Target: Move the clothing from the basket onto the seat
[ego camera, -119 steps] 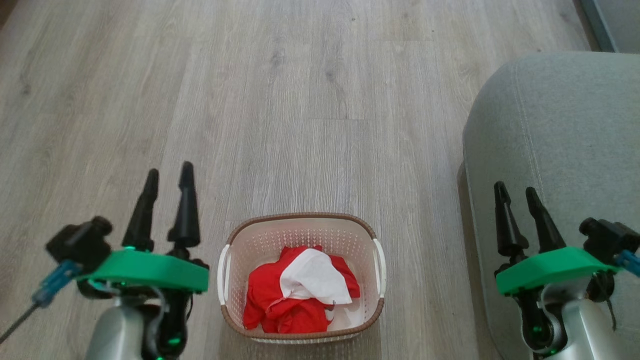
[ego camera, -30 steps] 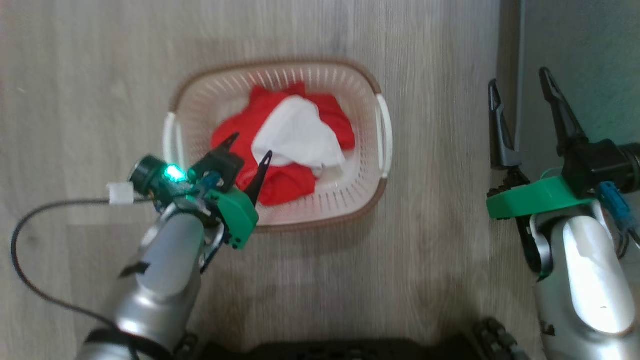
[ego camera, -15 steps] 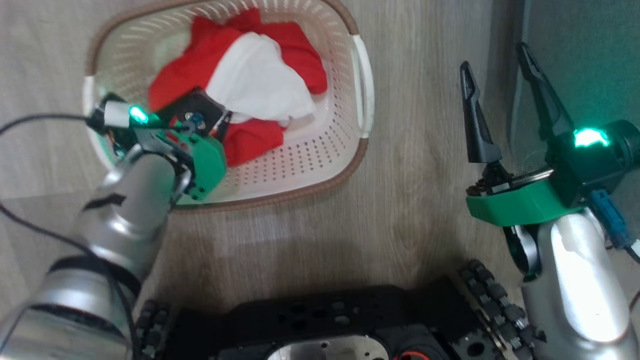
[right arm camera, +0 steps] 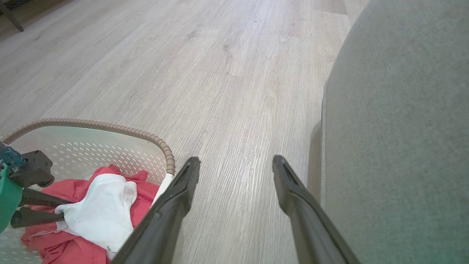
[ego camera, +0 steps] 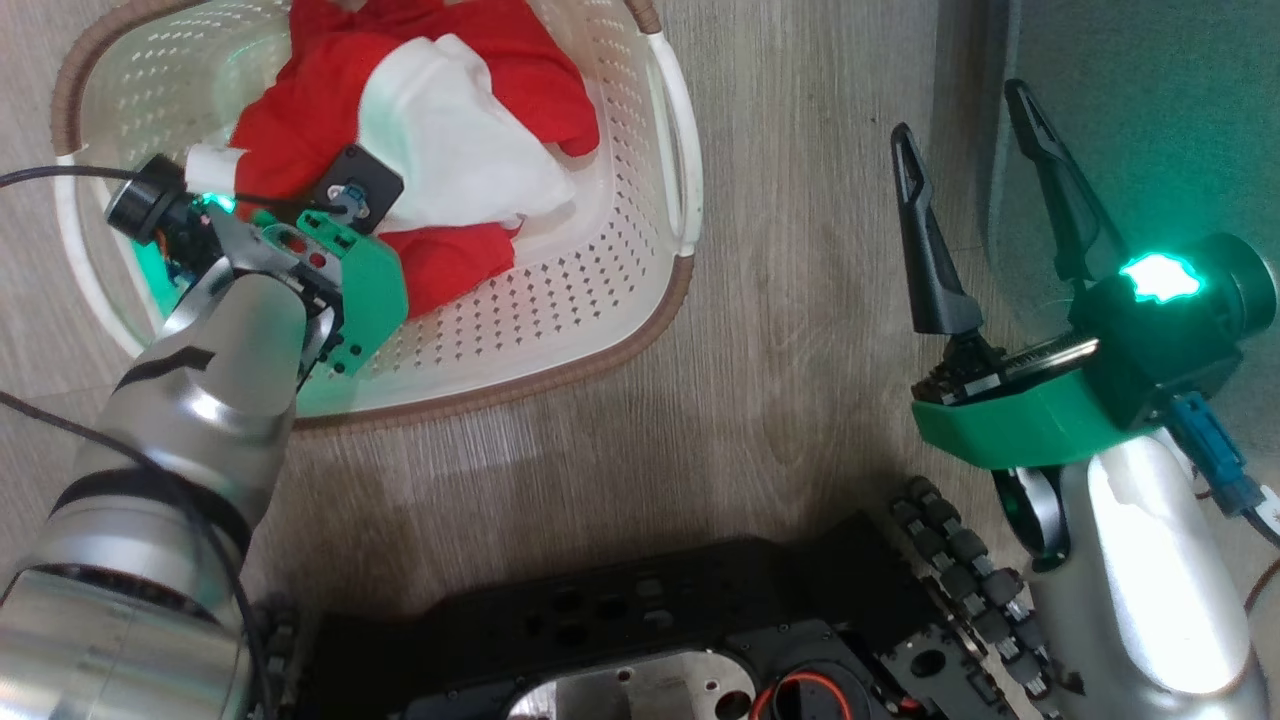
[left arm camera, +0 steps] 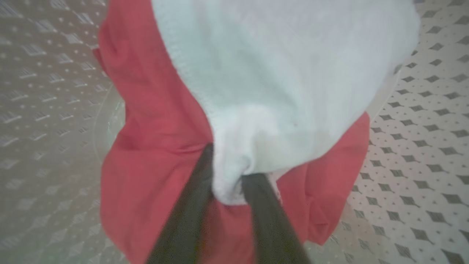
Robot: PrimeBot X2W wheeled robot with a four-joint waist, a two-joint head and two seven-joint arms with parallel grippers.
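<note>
Pinching clothing (left arm camera: 278,73) — left gripper (left arm camera: 227,161), clear in wrist view; right gripper (right arm camera: 236,158) jaws gape.

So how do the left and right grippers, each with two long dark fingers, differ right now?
The left gripper is down inside the cream perforated plastic basket; the right gripper hangs over the wood floor beside the grey-green fabric seat. The left gripper pinches a white fold of the soft red-and-white clothing; the right gripper is spread wide, holding nothing. Both share the same dark two-fingered build.
</note>
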